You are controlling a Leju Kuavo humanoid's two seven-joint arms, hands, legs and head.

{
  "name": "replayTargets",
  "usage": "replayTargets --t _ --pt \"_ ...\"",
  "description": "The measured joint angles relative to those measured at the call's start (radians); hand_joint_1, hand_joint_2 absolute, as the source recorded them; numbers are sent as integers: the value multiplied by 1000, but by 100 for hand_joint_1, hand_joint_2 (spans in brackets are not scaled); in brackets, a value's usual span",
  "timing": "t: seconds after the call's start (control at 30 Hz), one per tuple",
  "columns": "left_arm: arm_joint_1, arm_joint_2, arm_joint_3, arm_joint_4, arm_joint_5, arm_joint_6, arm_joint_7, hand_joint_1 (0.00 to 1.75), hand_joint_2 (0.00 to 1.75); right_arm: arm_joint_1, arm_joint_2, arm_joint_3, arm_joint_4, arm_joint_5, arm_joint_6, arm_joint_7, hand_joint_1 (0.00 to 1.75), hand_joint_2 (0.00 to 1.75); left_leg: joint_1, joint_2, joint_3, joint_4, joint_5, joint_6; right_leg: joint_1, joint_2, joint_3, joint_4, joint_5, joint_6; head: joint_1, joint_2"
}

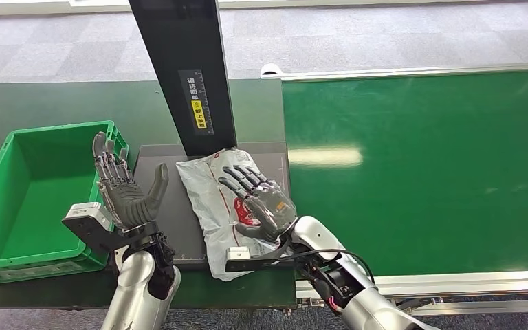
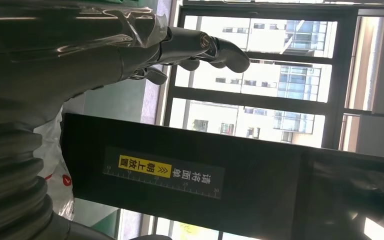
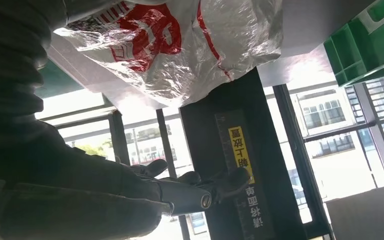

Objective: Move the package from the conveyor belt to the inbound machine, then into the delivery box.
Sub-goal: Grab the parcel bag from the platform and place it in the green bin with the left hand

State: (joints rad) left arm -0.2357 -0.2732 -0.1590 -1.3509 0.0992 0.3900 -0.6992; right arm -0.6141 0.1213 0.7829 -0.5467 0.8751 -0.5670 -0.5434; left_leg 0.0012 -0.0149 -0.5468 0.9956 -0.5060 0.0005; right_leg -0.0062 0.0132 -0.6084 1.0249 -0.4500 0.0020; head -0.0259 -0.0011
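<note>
One green conveyor belt (image 1: 419,165) stretched across the right, bare and glossy. One dark green counter (image 1: 62,103) alongside it on the left, carrying one green delivery box (image 1: 14,199) at the left edge, nothing seen inside. One inbound machine: a grey platform (image 1: 172,206) between box and belt, topped by one black upright post (image 1: 189,69) bearing one yellow label (image 1: 197,110) and a printed scale. One package (image 1: 210,199), a crinkled white plastic mailer with red print, lying flat on the platform just beside the post's foot, its near end overhanging the platform's front edge. Two silver arms, two hands. Right robot hand (image 1: 258,203) spread over the package, fingers extended and apart, closed on nothing; contact with the plastic impossible to tell. Left robot hand (image 1: 125,192) raised palm-up between box and package, fingers splayed wide, holding nothing, clear of both.
</note>
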Motion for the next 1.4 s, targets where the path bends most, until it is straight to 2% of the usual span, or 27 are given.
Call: replayTargets --t 0.23,0.3,0.4,0.5,0.6,0.77,1.0,1.17,1.4 --pt "1 1 1 6 -3 2 0 0 175 24 -8 -55 -54 -115 17 -55 0 175 0 0 0 0 0 0 0 0 0 0 0 0 0 0" --pt "6 2 2 7 -4 1 0 0 175 46 -19 -103 -115 -246 76 -91 0 175 0 -1 0 0 0 0 0 0 0 0 0 0 0 0" --pt "27 11 5 3 -18 -22 3 0 175 82 -53 -235 -260 -512 184 -98 0 175 0 -2 -1 0 0 0 0 -2 0 0 0 0 0 0" --pt "43 21 6 -3 -39 -44 12 0 175 107 -84 -350 -369 -581 229 -91 0 175 0 1 -1 0 0 0 -1 0 0 0 0 0 0 0" --pt "46 28 6 -7 -53 -81 38 0 175 131 -95 -423 -436 -628 278 -89 0 175 -1 1 0 0 0 0 -1 1 0 -1 0 0 0 0" --pt "47 46 -6 -3 -144 -139 97 0 175 144 -99 -547 -485 -865 496 -54 0 175 -1 1 0 0 0 0 -1 0 0 -1 0 0 0 0" --pt "34 69 -42 79 -417 -222 302 0 175 144 -116 -672 -487 -865 568 -15 0 175 -1 1 0 0 0 0 -1 1 0 -1 0 0 0 0" --pt "22 75 -45 134 -469 -235 331 0 175 150 -128 -728 -488 -856 589 11 0 175 -1 1 0 0 0 0 -1 1 0 -1 0 0 0 0" --pt "13 78 -45 166 -470 -239 333 0 175 153 -135 -752 -488 -855 592 12 0 175 -1 2 0 0 0 0 -1 1 0 -1 0 0 0 0"
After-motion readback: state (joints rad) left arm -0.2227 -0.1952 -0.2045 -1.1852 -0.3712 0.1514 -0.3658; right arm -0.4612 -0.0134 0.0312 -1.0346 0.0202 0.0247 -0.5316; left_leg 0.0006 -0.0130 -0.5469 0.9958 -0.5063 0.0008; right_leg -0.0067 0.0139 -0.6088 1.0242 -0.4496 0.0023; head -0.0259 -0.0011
